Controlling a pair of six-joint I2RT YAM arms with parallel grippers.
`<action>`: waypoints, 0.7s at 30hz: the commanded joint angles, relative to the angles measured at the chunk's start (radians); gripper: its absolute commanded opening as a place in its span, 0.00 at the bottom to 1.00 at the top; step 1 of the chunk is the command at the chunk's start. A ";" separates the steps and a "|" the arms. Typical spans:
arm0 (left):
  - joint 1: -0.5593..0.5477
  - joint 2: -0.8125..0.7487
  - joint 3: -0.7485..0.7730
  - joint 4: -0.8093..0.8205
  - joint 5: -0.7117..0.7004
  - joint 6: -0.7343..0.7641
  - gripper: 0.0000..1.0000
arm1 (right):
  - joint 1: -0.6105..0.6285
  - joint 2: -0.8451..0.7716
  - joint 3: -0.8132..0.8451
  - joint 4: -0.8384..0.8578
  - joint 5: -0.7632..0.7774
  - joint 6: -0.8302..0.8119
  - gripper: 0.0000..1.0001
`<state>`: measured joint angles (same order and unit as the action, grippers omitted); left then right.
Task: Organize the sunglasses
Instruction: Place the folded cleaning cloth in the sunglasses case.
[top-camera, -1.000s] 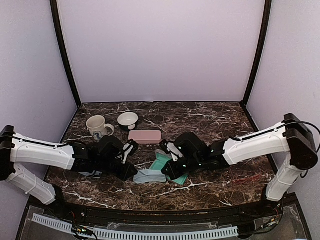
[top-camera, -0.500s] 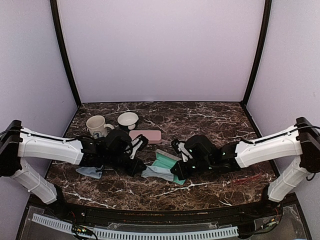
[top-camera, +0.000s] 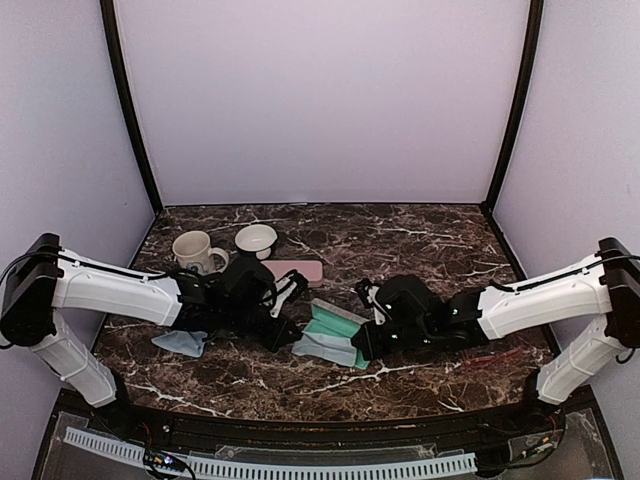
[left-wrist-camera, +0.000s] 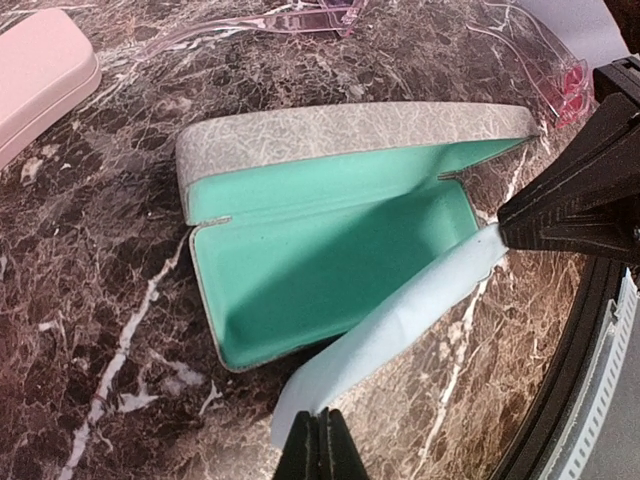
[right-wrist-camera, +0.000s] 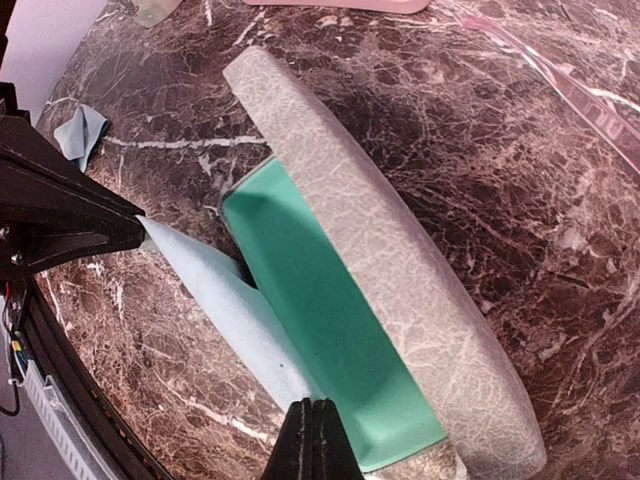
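A light-blue cloth (top-camera: 325, 346) hangs stretched between my two grippers. My left gripper (left-wrist-camera: 322, 425) is shut on one end and my right gripper (right-wrist-camera: 312, 415) is shut on the other. The cloth (left-wrist-camera: 400, 320) runs along the near edge of an open grey case (left-wrist-camera: 350, 130) with a teal lining (right-wrist-camera: 320, 300). In the top view the left gripper (top-camera: 290, 335) and right gripper (top-camera: 358, 345) flank the case (top-camera: 335, 322). The red-framed sunglasses (left-wrist-camera: 555, 75) lie on the table beyond the case, on the right (top-camera: 482, 357). The black pair does not show clearly.
A closed pink case (top-camera: 293, 271) lies behind the grey one. A mug (top-camera: 194, 250) and a white bowl (top-camera: 256, 240) stand at the back left. A second light-blue cloth (top-camera: 180, 342) lies under the left arm. The table's front edge is close.
Both grippers have moved to the right together, carrying the cloth from in front of the grey case up against its near edge. Both stay shut.
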<state>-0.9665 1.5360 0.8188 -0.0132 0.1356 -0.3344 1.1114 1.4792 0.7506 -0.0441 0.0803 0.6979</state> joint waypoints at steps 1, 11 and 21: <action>0.006 0.029 0.043 0.024 0.008 0.028 0.00 | 0.007 -0.032 -0.012 -0.025 0.064 0.036 0.00; 0.007 0.116 0.115 0.021 -0.009 0.058 0.00 | 0.010 -0.019 -0.002 -0.084 0.123 0.046 0.00; 0.009 0.151 0.141 0.045 -0.016 0.072 0.00 | 0.029 0.012 0.024 -0.103 0.163 0.028 0.00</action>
<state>-0.9638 1.6730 0.9287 0.0105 0.1310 -0.2832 1.1263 1.4754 0.7502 -0.1310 0.1993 0.7345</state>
